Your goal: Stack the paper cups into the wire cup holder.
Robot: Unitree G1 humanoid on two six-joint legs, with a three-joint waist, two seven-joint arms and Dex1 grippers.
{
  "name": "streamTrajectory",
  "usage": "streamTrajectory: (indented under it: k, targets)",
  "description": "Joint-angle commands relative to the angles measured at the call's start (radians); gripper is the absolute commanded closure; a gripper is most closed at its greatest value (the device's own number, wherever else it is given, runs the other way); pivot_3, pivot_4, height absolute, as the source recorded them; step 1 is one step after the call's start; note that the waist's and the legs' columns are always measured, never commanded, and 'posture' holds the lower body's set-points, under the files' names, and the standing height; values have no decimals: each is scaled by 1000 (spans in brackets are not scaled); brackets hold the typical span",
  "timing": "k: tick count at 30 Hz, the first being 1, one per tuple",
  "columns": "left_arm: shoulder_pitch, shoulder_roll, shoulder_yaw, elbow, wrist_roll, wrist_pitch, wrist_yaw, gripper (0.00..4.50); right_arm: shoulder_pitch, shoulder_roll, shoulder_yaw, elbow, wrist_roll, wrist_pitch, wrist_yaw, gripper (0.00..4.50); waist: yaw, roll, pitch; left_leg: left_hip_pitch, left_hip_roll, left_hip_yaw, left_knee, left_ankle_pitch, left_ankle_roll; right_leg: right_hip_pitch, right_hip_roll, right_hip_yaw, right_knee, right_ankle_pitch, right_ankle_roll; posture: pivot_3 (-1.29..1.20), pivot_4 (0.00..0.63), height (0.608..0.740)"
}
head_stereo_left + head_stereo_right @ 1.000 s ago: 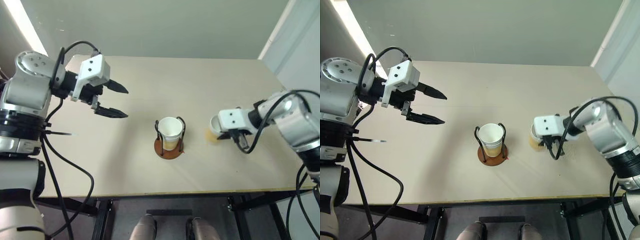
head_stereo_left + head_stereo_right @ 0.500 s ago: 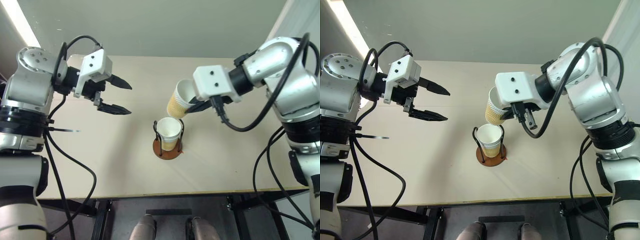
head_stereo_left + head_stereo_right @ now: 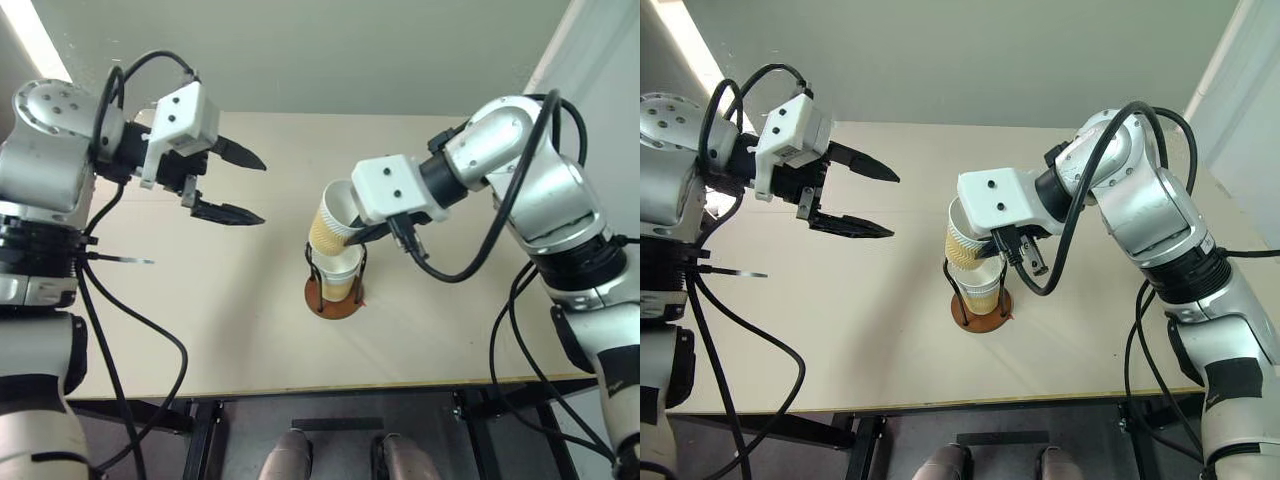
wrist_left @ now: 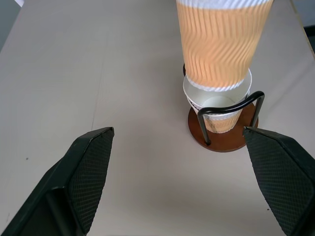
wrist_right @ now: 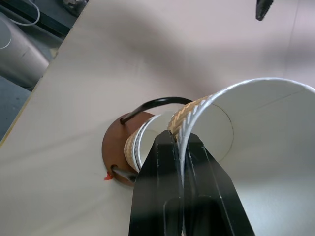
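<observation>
The wire cup holder stands mid-table on its reddish-brown disc, with one paper cup seated upright inside the black hoops. A second paper cup, ribbed and tan, hangs tilted right above it; its base meets the mouth of the seated cup. My right gripper is shut on the rim of this upper cup, one finger inside the wall and one outside. My left gripper hovers open and holds nothing, above the table to the left of the holder, pointing toward it.
The tan table has bare surface all round the holder. Its front edge runs near me. A pale wall stands behind the far edge. Black cables hang beside both arms.
My right gripper lifted the tan cup from the right side of the table and carried it left, until it hung over the cup in the holder. The left gripper stayed about where it was, open.
</observation>
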Motion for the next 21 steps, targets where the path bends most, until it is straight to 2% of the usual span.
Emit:
streamTrajectory:
  k: [1, 12, 18, 21]
  targets:
    - [2, 17, 54, -49, -24, 26, -27, 0, 3, 5, 19, 16, -26, -43, -10, 4463, 0, 0, 0, 0, 0, 0, 0, 0, 0, 0, 0, 0, 0, 0, 0, 0, 150, 740]
    - [13, 15, 68, -68, -17, 39, -16, 0, 27, -20, 54, 79, -88, -147, 11, 4463, 0, 0, 0, 0, 0, 0, 0, 0, 0, 0, 0, 0, 0, 1, 0, 0, 150, 740]
    - [8, 10, 62, -63, -6, 30, -14, 0, 22, -8, 37, 50, -66, -117, 29, 4463, 0, 0, 0, 0, 0, 0, 0, 0, 0, 0, 0, 0, 0, 1, 0, 0, 150, 740]
    - [10, 7, 59, -62, -1, 25, -14, 0, 4, 23, 4, 25, -7, -32, 26, 3814, 0, 0, 0, 0, 0, 0, 0, 0, 0, 0, 0, 0, 0, 1, 0, 0, 150, 740]
